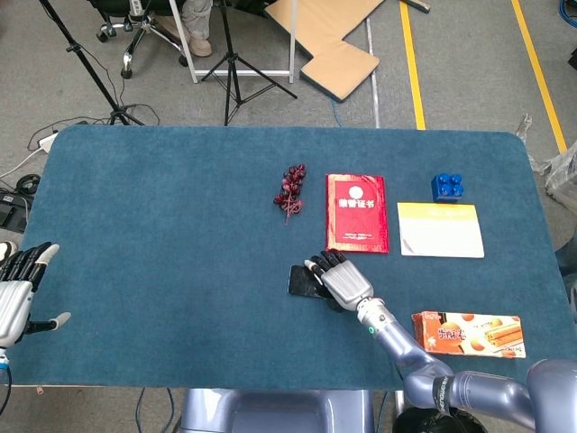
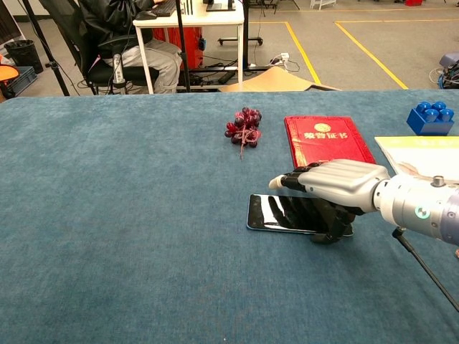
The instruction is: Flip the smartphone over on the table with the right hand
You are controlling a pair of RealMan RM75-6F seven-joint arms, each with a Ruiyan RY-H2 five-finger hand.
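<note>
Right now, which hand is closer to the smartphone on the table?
The right hand. It is directly over the smartphone, its fingers spread above the screen. The left hand is far away at the table's left edge, open and holding nothing.

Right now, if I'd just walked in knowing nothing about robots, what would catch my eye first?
Probably the silver right hand stretched over a dark smartphone lying flat near the table's middle. Just beyond it sits a bright red booklet, with a bunch of dark grapes to its left. The left hand waits with fingers spread at the table's far left edge.
</note>
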